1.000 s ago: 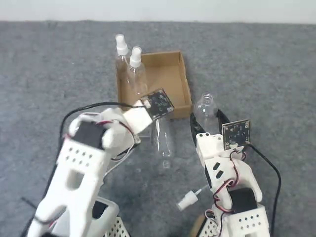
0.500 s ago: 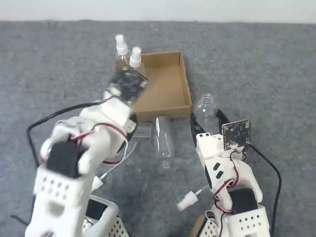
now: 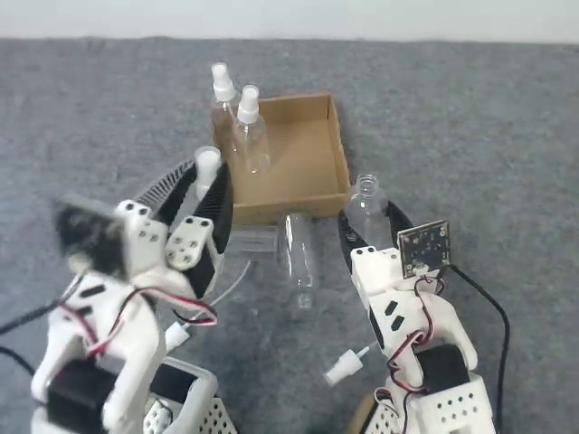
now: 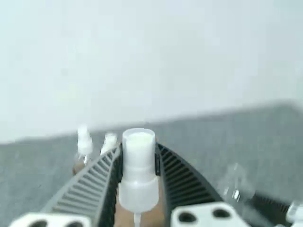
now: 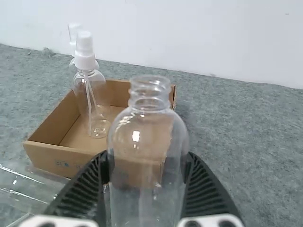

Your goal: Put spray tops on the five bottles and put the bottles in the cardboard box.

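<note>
My left claw (image 3: 207, 174) pinches a white spray top (image 3: 207, 161) and holds it up near the front left corner of the cardboard box (image 3: 343, 163). The left wrist view shows the ribbed fingers (image 4: 102, 175) pressed on both sides of the top.

My right claw (image 3: 368, 217) hugs an open bottle (image 3: 365, 194), standing up with no top, just beside the box's front right corner. From the right wrist view I can see a capped bottle (image 5: 90, 101) standing inside the box. A second capped bottle (image 5: 73, 30) is behind it; I cannot tell if that one is inside.

The high view gives me more: a clear lying bottle (image 3: 298, 262) on the grey carpet (image 3: 470, 117) in front of the box, and a loose spray top (image 3: 346, 366) near my right arm.

The box's front wall has small blue print (image 5: 64, 164); it is too tiny to read.
</note>
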